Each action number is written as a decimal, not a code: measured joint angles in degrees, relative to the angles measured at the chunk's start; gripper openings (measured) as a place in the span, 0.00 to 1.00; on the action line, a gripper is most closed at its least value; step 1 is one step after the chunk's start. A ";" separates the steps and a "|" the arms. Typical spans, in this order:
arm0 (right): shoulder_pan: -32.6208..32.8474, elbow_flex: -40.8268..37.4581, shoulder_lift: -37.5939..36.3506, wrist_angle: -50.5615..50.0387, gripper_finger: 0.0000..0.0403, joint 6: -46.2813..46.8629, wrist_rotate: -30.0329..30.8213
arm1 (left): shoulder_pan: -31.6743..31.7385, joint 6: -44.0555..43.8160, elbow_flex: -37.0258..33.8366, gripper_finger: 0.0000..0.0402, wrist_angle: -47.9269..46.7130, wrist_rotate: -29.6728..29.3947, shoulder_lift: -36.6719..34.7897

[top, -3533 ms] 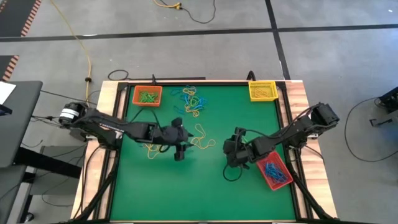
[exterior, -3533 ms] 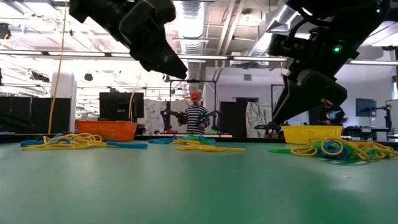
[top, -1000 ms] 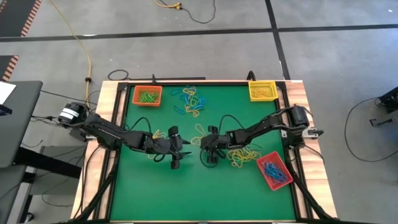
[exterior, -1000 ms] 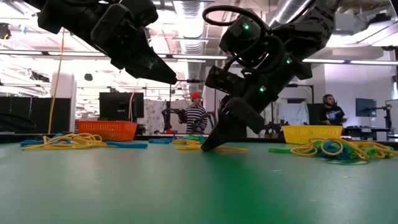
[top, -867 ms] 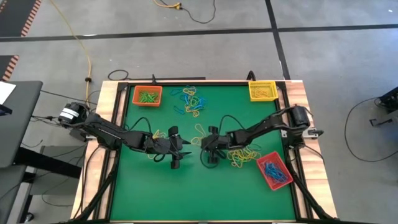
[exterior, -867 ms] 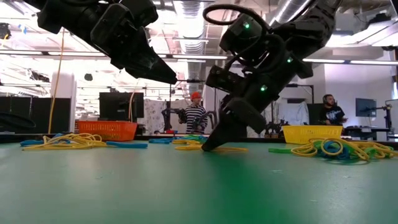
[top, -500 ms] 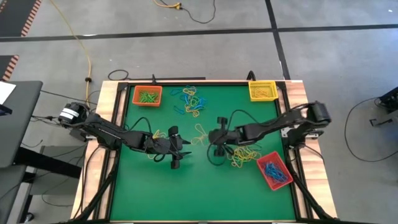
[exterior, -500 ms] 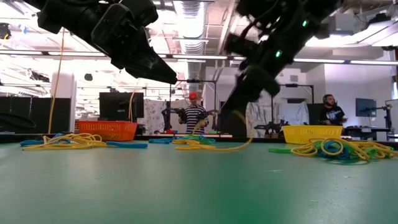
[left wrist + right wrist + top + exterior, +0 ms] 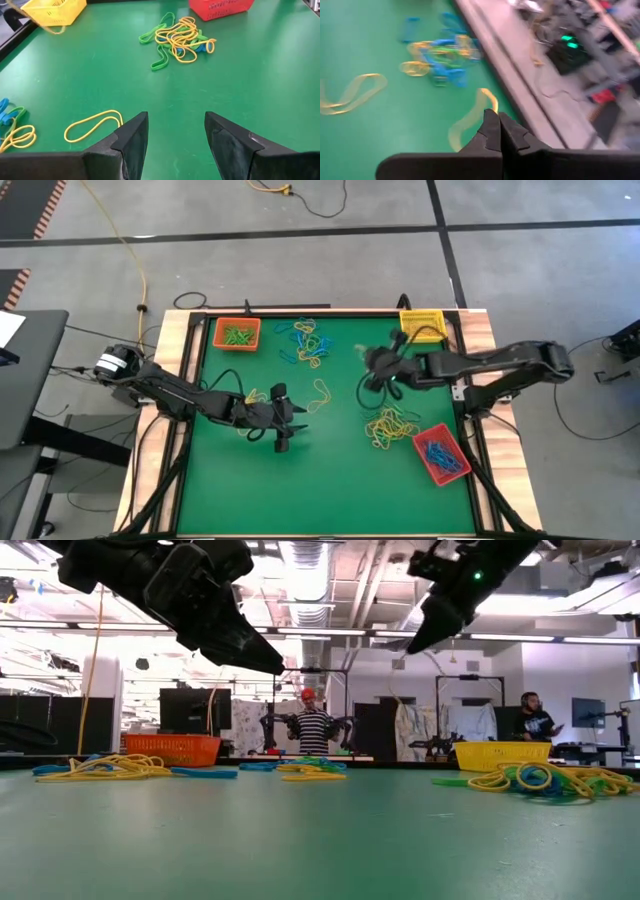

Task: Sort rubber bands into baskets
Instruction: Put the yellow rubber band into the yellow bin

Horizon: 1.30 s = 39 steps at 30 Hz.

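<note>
The right gripper [image 9: 496, 120], jaws clamped on 1 yellow band [image 9: 470, 120], has lifted it toward the yellow basket [image 9: 421, 326]; left jaws apart.

Green table [image 9: 310, 480]; yellow floor cable [image 9: 120, 238]; striped-shirted person [image 9: 314, 726].

Robotics lab or workshop, exposed ceiling ducts [image 9: 300, 560], concrete floor [image 9: 540, 270] with a loose yellow cable [image 9: 130, 250], further robot rigs behind (people [image 9: 314, 725] standing among them)

Right end effector [image 9: 372, 360] now nearer yellow basket [image 9: 422, 326]
</note>
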 joint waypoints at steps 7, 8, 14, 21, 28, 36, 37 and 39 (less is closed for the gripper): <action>-9.06 0.00 -5.13 -5.71 0.03 2.09 2.64 | -0.07 -0.02 0.00 0.46 0.02 -0.28 0.00; -10.45 0.01 -5.49 -6.67 0.03 2.67 2.64 | -0.07 -0.02 0.00 0.46 0.03 -0.28 0.00; -18.51 0.02 -6.31 -12.79 0.03 5.37 2.62 | -0.07 -0.07 0.00 0.46 0.01 -0.31 0.00; -27.42 0.02 -5.62 -15.52 0.03 5.18 2.56 | -0.18 -0.08 0.00 0.46 0.03 -0.31 0.00; -36.27 -0.61 -5.66 -14.95 0.04 4.68 -2.42 | -0.20 -0.07 0.00 0.46 0.03 -0.31 0.00; -42.26 -5.46 -5.61 -10.96 0.04 4.54 -8.56 | -0.20 -0.07 0.00 0.46 0.20 -0.31 0.00; -42.95 -6.27 -5.61 -9.87 0.04 4.55 -9.68 | -0.20 -0.07 0.00 0.46 0.29 -0.31 0.02; -44.19 -7.83 -5.61 -7.64 0.04 4.65 -11.94 | -0.20 -0.07 0.00 0.46 0.33 -0.31 0.01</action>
